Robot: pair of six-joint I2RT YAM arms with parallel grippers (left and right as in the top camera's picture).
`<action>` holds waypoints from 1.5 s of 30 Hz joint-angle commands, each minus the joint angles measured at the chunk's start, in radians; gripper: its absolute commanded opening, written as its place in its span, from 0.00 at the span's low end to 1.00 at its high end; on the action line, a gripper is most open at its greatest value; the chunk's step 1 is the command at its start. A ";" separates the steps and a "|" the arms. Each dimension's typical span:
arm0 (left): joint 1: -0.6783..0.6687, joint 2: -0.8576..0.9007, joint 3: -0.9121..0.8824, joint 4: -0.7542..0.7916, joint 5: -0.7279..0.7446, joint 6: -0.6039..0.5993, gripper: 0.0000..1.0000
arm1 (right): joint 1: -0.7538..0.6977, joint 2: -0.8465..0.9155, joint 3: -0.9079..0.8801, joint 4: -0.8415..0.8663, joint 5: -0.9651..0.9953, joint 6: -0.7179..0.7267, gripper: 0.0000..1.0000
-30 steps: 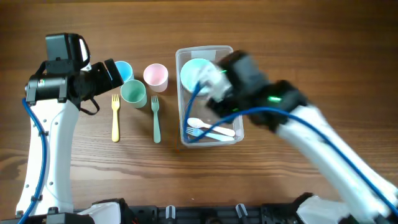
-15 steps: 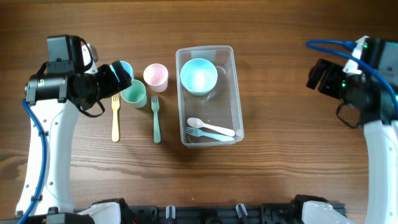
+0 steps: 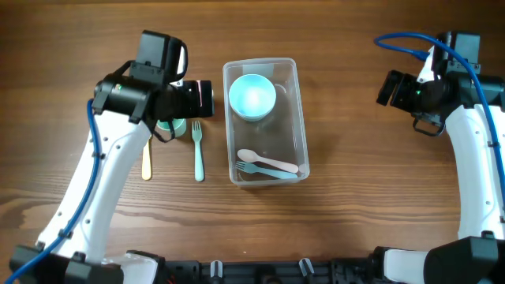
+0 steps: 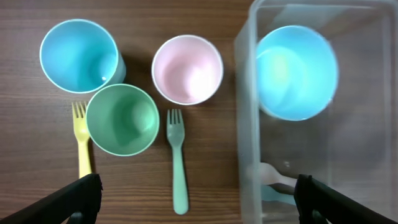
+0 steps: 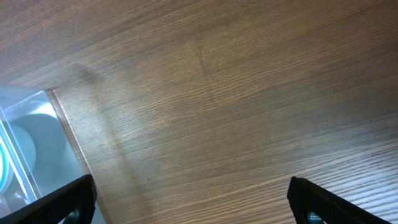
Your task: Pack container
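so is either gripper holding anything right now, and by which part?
Nothing is held. The left gripper and right gripper are both open, jaws wide apart with nothing gripped between them.

Bright, even light from above falls on the brown wooden table (image 3: 355, 197), with only soft, faint shadows. Pale glare hazes the walls of the clear rectangular plastic container (image 4: 245, 124); all views are sharp.

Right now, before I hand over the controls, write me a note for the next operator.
Left gripper open, empty, just left of the container. Right gripper open, empty, over bare table to its right.
Packed: blue bowl, white spoon, blue fork.
Left to pack: blue cup, pink cup, green cup, yellow fork, green fork, all left of the container.
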 commanded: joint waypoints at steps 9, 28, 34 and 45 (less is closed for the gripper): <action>0.007 0.275 0.017 -0.025 -0.074 0.012 0.80 | -0.004 0.002 -0.002 0.014 -0.012 0.018 1.00; 0.084 0.338 -0.134 0.146 0.030 0.013 0.60 | -0.004 0.002 -0.002 0.014 -0.012 0.018 1.00; 0.085 0.338 -0.149 0.172 0.029 0.013 0.19 | -0.004 0.002 -0.002 0.014 -0.012 0.018 1.00; 0.077 0.197 -0.055 -0.013 0.025 0.014 0.04 | -0.004 0.002 -0.002 0.014 -0.012 0.018 1.00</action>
